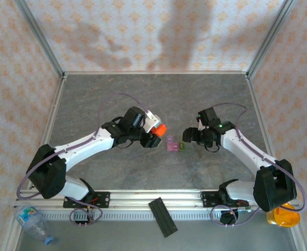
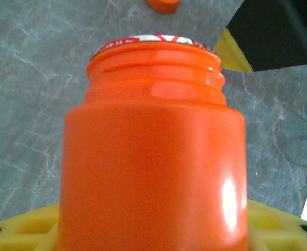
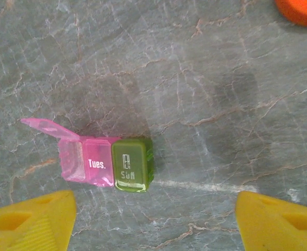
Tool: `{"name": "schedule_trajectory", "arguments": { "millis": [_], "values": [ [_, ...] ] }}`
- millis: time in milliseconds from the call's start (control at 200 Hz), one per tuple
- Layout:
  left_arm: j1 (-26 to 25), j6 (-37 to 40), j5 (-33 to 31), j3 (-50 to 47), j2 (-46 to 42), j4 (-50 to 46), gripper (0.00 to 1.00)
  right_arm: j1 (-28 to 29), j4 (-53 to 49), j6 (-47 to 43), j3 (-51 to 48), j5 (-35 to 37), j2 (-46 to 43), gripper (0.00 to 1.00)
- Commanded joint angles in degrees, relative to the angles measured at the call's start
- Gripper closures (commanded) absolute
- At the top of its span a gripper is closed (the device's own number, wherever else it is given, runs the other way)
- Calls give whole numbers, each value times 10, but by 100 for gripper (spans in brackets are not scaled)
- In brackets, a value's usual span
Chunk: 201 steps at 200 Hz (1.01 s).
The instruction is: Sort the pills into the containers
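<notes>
My left gripper (image 1: 151, 137) grips the orange bottle (image 2: 153, 172), its cap off, just left of the containers (image 3: 109, 163) at mid-bench. My right gripper (image 3: 153, 225) hangs over them, jaws apart and empty. The pink box (image 3: 88, 162) is open and the green box (image 3: 132, 165) is shut. I judge this the filling step. Next I steady the boxes, then tip the bottle gently.

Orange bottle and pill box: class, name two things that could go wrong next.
1. The orange bottle looks foil-sealed at its mouth, so pills may not pour out.
2. Only the pink compartment is open; the green compartment is shut, and both are small and unheld, so pills could scatter on the table.
</notes>
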Motion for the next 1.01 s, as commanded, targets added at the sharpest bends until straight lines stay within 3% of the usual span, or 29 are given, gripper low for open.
{"name": "schedule_trajectory", "arguments": {
  "millis": [0,1001],
  "values": [
    [-16,6,-14,-8,16,-17,100,8,-7,14,-5,11,20,23],
    [-59,-12,-5,-4,106,13,100,21,41,13,-4,-12,109,38]
  ]
}}
